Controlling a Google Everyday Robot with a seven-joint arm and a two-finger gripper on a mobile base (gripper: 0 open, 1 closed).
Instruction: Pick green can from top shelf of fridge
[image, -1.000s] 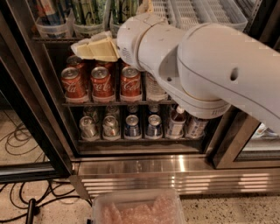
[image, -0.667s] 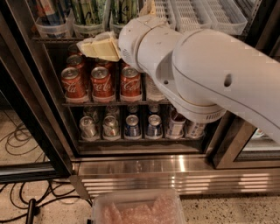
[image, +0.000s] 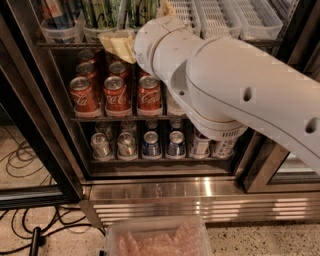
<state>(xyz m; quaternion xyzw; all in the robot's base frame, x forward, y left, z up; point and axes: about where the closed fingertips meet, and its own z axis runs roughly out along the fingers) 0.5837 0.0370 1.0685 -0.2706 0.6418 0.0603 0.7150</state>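
At the front lip of the top shelf (image: 60, 45), the gripper (image: 120, 44) sits as a cream-coloured block, low against the rack edge and pointing into the fridge. Whether it is spread or closed: cannot tell, as the wrist covers most of it. Nothing seen held. The green can (image: 102, 12) stands at about 11 o'clock from the gripper, inside a clear bin (image: 60, 32) with at least one more like it to its right; only the lower bodies show and the lids are cut off at the frame top. The gripper is near the can but apparently below it, not around it. At 6 o'clock are the red cans (image: 117, 92) on the next rack, with the silver-blue cans (image: 150, 145) beneath those. At 3 o'clock, past the white arm (image: 240, 90), are the white slotted bins (image: 220, 17). The fridge (image: 200, 195) shows its ribbed steel base below. Judgement: approach phase, grasp not yet made. Risks: the gripper is low, so an advance could catch the rack edge or bin wall rather than the can. The neighbouring green cans stand close, so a wide entry may tip one. The bulky wrist may brush the top of the red cans.
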